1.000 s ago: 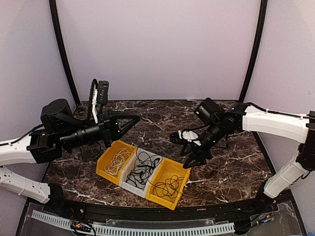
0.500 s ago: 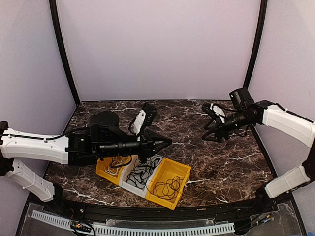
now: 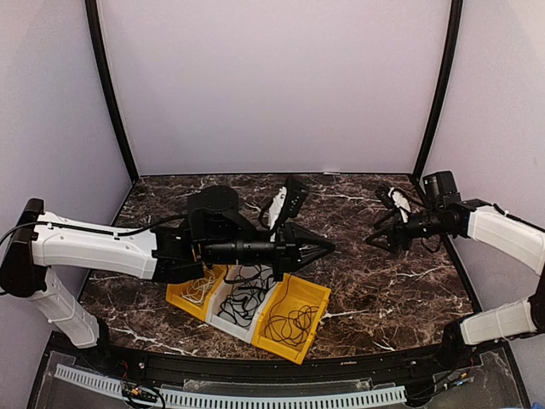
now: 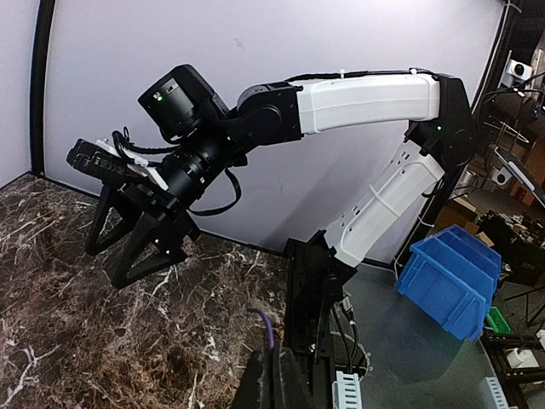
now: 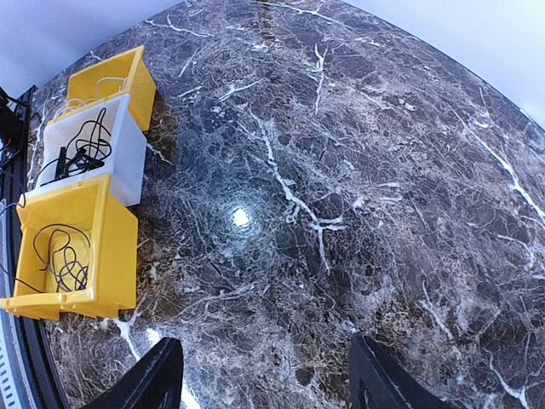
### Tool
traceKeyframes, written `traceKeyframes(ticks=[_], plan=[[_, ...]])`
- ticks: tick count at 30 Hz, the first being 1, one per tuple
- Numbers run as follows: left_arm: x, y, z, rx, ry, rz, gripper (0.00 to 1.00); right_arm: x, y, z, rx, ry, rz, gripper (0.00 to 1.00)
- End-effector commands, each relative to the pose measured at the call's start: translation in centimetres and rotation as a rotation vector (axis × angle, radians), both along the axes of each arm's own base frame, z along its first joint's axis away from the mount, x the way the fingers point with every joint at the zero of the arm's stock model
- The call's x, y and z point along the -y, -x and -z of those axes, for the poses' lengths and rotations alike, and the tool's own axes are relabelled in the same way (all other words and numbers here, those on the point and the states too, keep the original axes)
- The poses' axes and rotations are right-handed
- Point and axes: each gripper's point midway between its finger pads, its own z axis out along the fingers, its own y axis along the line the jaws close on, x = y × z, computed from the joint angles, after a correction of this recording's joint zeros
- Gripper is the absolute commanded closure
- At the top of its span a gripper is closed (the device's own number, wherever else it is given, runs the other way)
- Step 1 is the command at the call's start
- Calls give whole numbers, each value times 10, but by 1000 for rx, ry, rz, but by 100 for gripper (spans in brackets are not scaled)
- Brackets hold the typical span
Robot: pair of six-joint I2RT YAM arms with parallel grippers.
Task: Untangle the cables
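The cables lie in three bins: white cables (image 3: 199,286) in the left yellow bin (image 3: 179,294), black cables (image 3: 246,295) in the white bin (image 3: 223,317), and black cables (image 3: 294,322) in the right yellow bin (image 3: 317,298). My left gripper (image 3: 329,249) reaches over the bins, pointing right. It is shut, and a short thin purple cord (image 4: 269,328) sticks out from between its fingertips (image 4: 274,379). My right gripper (image 3: 375,239) hangs open over bare table to the right. Nothing is between its fingers (image 5: 158,375). The right wrist view shows the bins (image 5: 72,213) at its far left.
The dark marble table (image 3: 375,290) has a black frame along its near edge (image 3: 255,375). Grey walls close the back and sides. A blue bin (image 4: 456,273) stands off the table past the right arm's base, seen in the left wrist view.
My left arm has swung from the far left across the bins toward the centre. My right arm has pulled back from beside the bins to the right side, its jaws a little wider.
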Motion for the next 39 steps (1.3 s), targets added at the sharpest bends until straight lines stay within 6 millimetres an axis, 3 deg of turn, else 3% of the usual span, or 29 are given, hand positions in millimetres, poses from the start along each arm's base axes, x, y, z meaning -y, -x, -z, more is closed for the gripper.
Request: traceKeyframes(ticks=[1,7,17,22,31,35,39], plan=[[-11,8,12,0,15,26,100,1,-8,-10,64,-29,8,32],[-16,11,46,-33,-37,40,100,-2,-9,-3,46,-36,-10,31],[5,7,84,-36,-126,79,100,-5,0,2,26,-48,-48,32],[-16,7,104,-59,-217,32,100,-5,1,3,26,-47,-53,31],[-72,-2,152,-146,-521,-145,100,-6,1,6,14,-47,-67,31],[-76,-6,169,-152,-617,-166,100,-6,-1,7,15,-44,-68,31],[-65,-13,187,-157,-700,-172,100,-6,-1,7,11,-41,-64,31]])
